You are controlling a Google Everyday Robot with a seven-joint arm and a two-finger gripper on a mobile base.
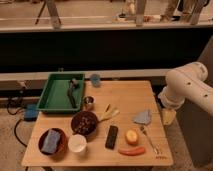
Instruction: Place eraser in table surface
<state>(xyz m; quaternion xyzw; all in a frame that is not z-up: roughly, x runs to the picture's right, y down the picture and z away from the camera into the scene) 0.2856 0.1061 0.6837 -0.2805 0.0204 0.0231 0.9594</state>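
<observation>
Obs: eraser lies flat on the table near its front edge, between a white cup and a yellow round piece (orange carrot-like piece just in front). The gripper hangs at the table's right edge with jaws spread wide, holding nothing, well apart from the eraser.

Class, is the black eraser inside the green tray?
No, the eraser lies on the table surface, outside the green tray; the gripper hangs at the table's right edge.

The table holds a tray far left, a bowl in the middle, the eraser near; my gripper hangs off its right edge.
</observation>
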